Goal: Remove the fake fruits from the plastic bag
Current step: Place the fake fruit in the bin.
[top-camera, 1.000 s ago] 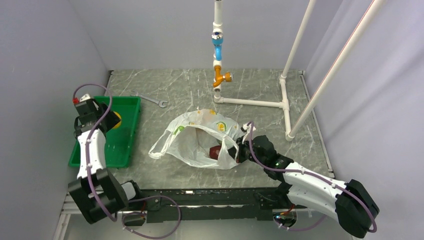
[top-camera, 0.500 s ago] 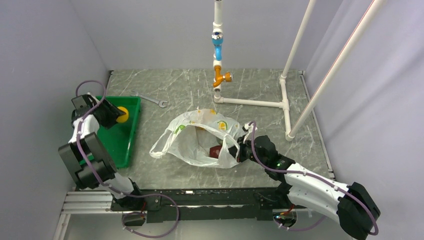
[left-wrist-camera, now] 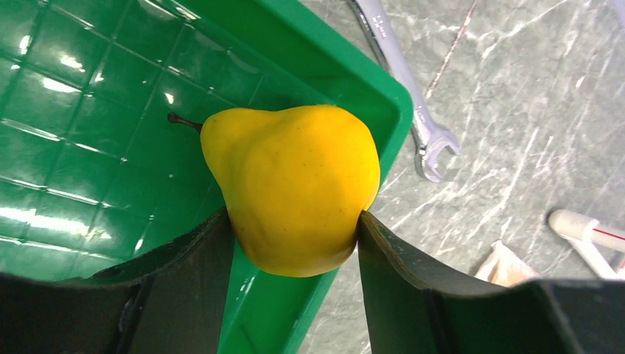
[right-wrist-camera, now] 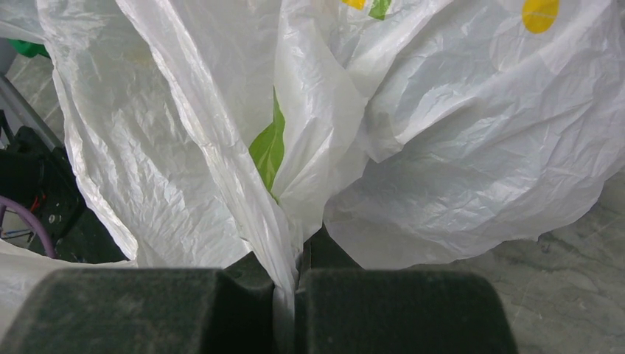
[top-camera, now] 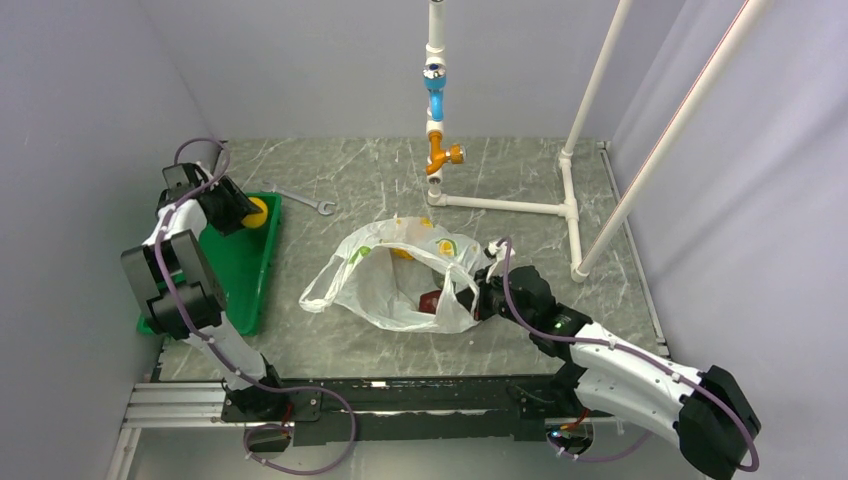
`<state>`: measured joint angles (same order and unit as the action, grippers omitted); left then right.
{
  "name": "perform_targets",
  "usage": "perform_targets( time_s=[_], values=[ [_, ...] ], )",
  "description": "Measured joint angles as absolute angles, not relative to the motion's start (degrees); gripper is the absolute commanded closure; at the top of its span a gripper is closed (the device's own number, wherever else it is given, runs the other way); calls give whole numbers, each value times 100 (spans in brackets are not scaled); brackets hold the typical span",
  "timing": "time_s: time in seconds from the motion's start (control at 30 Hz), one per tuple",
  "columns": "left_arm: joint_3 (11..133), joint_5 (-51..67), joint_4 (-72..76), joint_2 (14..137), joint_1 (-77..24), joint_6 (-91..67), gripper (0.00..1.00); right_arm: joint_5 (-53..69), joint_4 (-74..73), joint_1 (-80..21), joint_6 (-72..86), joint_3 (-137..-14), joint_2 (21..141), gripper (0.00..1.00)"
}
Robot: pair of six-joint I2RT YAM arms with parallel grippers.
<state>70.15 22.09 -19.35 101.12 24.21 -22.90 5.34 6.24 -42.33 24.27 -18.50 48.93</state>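
- Bench: grey marbled top; everything below lies on it or hangs over it.
- White pipe frame: stands at 1 o'clock from the bag, well apart from my left arm but close to my right.
- Plastic bag: mid-bench, crinkled white with yellow and green prints. Its mouth gapes upward and one handle loop trails out at 8 o'clock.
- Green tray: at 9 o'clock from the bag, apart from it.
- My right fingers: at the bag's 4 o'clock edge, pressed together on a gathered fold of the plastic.
- My left fingers: over the tray's far corner at 1 o'clock, clamped on the yellow fruit from both sides.
- Wrench: flat on the bench just beyond that tray corner.
- Yellow fruit: pear-shaped, with a short dark stem, out of the bag and above the tray rim. Cannot tell whether it touches the tray.
- Dark red fruit: inside the bag, toward its 4 o'clock side, near my right fingers.
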Motion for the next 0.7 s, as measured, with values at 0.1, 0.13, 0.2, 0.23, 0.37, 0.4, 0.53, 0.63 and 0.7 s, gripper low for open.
perform_targets(
  time_s=[0.1,0.13,0.2,0.23,0.37,0.4,0.53,0.63,0.7],
  values=[
    [7083,2128,-2075,10160,2436,-2169,69,502,609,-4230,2397,-1973,4984,100],
    [7150,2134,-2115,10226,2445,-2145,67,502,611,-4228,2392,-2001,5022,100],
    [7271,2132,-2139,10396,2445,-2062,60,502,609,-4230,2386,-2053,5109,100],
    [7325,2119,-2171,10503,2443,-2023,55,504,611,-4228,2379,-2064,5140,100],
    [7363,2108,-2261,10744,2392,-1903,35,534,613,-4228,2368,-2073,5225,100],
    [7363,2108,-2276,10753,2377,-1879,33,548,607,-4228,2364,-2082,5256,100],
    [7373,2084,-2338,10753,2318,-1806,19,600,611,-4228,2355,-2099,5304,100],
    [7373,2014,-2388,10742,2222,-1719,1,607,591,-4228,2353,-2119,5304,100],
    [7373,1949,-2412,10713,2161,-1723,1,609,567,-4228,2351,-2165,5299,100]
  ],
)
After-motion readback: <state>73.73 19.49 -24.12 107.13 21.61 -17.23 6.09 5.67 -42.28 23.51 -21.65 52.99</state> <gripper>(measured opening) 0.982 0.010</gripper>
